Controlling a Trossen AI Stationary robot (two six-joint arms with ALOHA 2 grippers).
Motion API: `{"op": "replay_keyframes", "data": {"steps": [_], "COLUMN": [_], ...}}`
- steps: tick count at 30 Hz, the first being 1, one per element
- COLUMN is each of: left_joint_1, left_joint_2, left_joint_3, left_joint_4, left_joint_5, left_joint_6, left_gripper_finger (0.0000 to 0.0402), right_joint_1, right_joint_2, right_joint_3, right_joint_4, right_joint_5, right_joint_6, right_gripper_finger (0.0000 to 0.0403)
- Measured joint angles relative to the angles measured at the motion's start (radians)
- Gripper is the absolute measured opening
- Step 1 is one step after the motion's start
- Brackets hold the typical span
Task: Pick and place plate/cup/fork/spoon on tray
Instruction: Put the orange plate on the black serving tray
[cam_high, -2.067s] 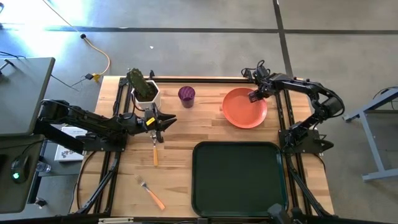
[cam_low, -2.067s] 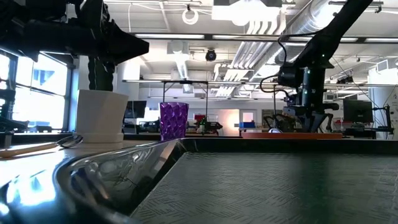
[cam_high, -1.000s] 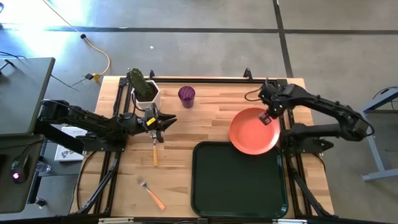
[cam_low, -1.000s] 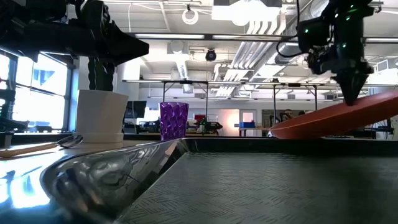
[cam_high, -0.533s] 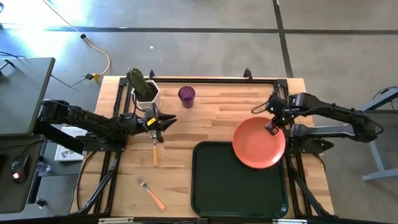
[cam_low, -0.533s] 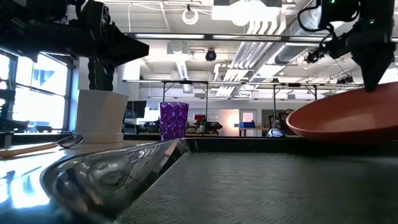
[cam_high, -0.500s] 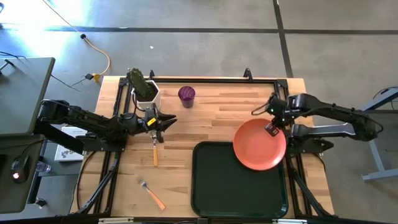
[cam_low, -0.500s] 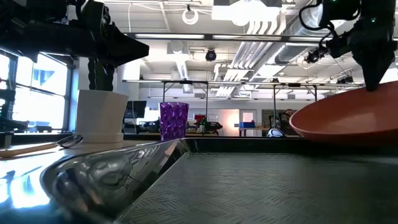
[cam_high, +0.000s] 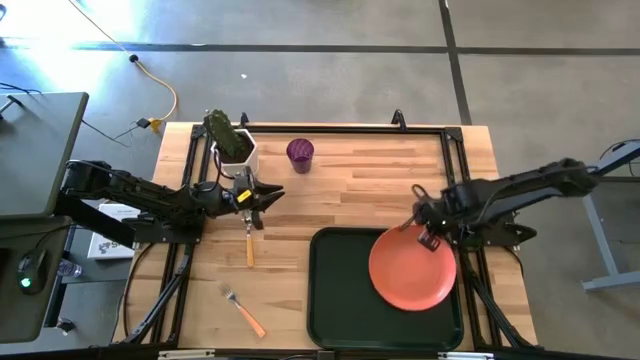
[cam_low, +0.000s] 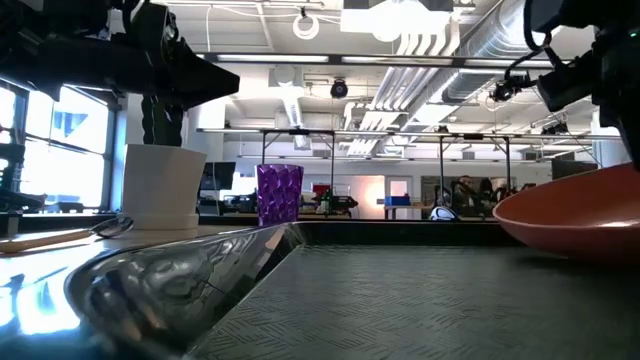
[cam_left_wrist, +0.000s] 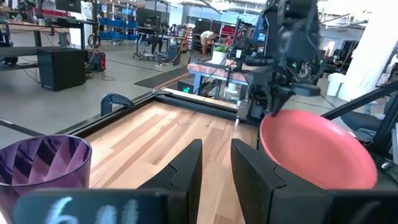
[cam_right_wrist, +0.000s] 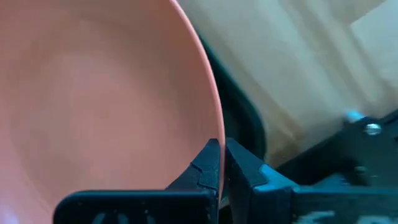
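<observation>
Plate (cam_high: 411, 270), round, flat and salmon-orange plastic, sits low right in the high view over the dark green rimmed tray (cam_high: 340, 290); whether it touches the tray floor is hard to judge. The right gripper (cam_high: 430, 238) pinches its rim, fingers (cam_right_wrist: 211, 163) closed. The left gripper (cam_high: 252, 204) hangs with a narrow gap above the orange-handled spoon (cam_high: 249, 240). Farther off on the wooden table (cam_high: 350, 180) stands the purple ribbed cup (cam_high: 300, 153).

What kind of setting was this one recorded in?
Most likely a robotics lab or industrial workshop: exposed ceiling ducts, a bare concrete floor with a loose cable, and rows of workbenches behind the wooden table, where the right claw holds the plate.
</observation>
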Motion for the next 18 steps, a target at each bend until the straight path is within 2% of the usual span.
{"op": "replay_keyframes", "data": {"steps": [7,11,18], "left_joint_1": [0.0,0.0,0.0], "left_joint_2": [0.0,0.0,0.0], "left_joint_3": [0.0,0.0,0.0], "left_joint_4": [0.0,-0.003,0.001], "left_joint_5": [0.0,0.0,0.0], "left_joint_6": [-0.002,-0.003,-0.003], "left_gripper_finger": [0.0076,0.0076,0.0076], "right_joint_1": [0.241,0.348,0.395], "right_joint_2": [0.167,0.263,0.325], "right_joint_3": [0.001,0.001,0.001], "right_joint_4": [0.152,0.159,0.196], "right_joint_5": [-0.086,-0.1,-0.043], "right_joint_6": [0.184,0.241,0.291], "right_gripper_finger": [0.0,0.0001,0.0044]}}
